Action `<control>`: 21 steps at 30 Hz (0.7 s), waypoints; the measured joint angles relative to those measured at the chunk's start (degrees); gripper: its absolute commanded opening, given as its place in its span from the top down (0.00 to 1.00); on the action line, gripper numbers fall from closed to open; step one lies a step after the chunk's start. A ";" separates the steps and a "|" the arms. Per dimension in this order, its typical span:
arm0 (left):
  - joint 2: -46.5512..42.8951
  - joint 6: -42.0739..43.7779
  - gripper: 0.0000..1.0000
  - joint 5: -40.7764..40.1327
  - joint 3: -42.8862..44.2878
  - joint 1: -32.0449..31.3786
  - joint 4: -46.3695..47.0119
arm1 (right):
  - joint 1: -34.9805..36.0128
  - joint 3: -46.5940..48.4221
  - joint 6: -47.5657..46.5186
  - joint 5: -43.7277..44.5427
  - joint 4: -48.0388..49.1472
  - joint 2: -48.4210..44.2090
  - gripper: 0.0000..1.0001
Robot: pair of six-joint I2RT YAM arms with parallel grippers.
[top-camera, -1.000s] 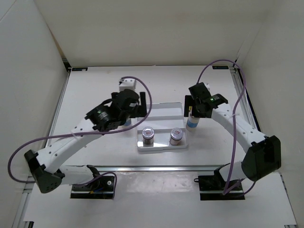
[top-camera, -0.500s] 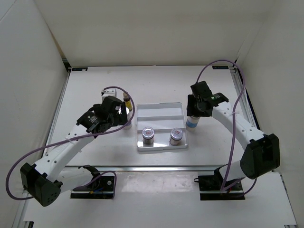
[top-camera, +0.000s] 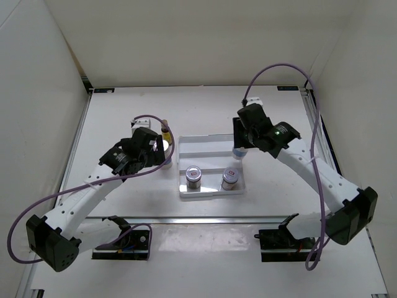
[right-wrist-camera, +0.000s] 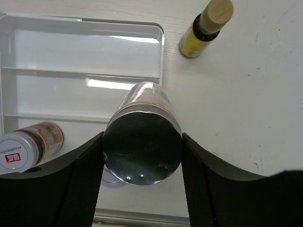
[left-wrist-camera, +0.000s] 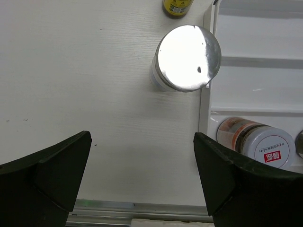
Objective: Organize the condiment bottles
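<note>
Tray (top-camera: 208, 144) is white w/ ridges that cut it into 3 rows. The near row holds 2 short jars (top-camera: 194, 177), side by side and upright. They have silvery lids w/ a small red mark on top and a brown-orange label on the side.

R gripper (right-wrist-camera: 142, 156) is clamped on a white bottle (right-wrist-camera: 142, 118), w/ a finger pressing each side just under the cap. The bottle has a blue label and a shiny silver cap, and it leans a bit. From the top it sits at the tray's right edge, by the middle row. Its foot is clear of the tray.

L gripper (left-wrist-camera: 142, 161) has its jaws spread wide w/ nothing in them. It hovers over the table (left-wrist-camera: 71, 71) just left of the tray. A second white bottle (left-wrist-camera: 188, 57) stands upright there, just beside the tray's left wall, silver cap up. An amber bottle (left-wrist-camera: 177, 7) stands just behind it. Another amber bottle w/ tan top (right-wrist-camera: 208, 26) stands on the table past the tray's corner in R wrist view.

1 s ago the R jaws were wide around the white bottle, which stood on the table right of the tray. Now they grip it and it has moved to the tray's edge. The L arm was nearer the tray's back-left corner and is now pulled back to the left. The jars are in the same spots.
</note>
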 measured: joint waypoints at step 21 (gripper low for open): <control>2.34 -1.18 0.00 -3.67 0.00 0.61 0.44 | 1.36 -7.21 1.09 -3.08 10.67 9.86 0.20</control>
